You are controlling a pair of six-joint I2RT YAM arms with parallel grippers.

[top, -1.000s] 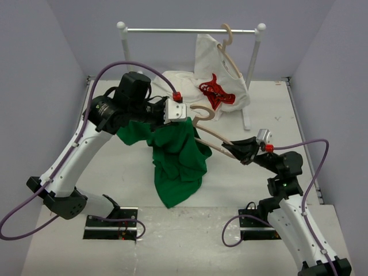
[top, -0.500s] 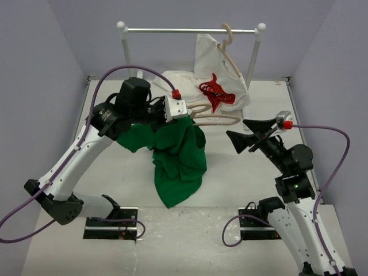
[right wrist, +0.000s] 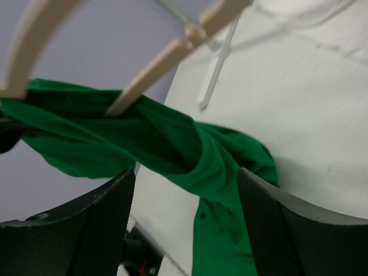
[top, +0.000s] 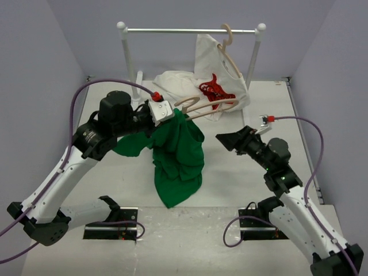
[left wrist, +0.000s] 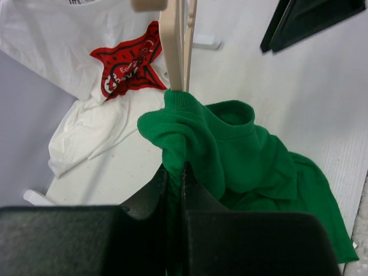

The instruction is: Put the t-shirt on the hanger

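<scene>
**While the Left Arm Held the Shirt Up, the Right Arm Stood Open Nearby**

Because the green t-shirt had to go on the hanger, the left gripper held it high over the middle of the table. Its two fingers were pressed close together and pinched a fold of green cloth near the neck. Held that way, the shirt hung down long and loose, so the neck stayed on top, where a hanger can go in. Its low end dropped to the table or close to it; the pictures did not show which.

The hanger lay on its side in the air. One wooden end went into the bunched green cloth right by the left fingers. The hook and the other end stuck out bare toward the rack. It looked as if the left fingers pinched the wood too, but the cloth hid that spot.

The right gripper had its fingers spread wide and held nothing. It sat off to the right, apart from the hanger, with its open fingers turned toward the shirt. That was likely so it could reach in and tug cloth over the bare end.

A white shirt with a red print hung from the rack behind and played no part.

The job looked about half done.
</scene>
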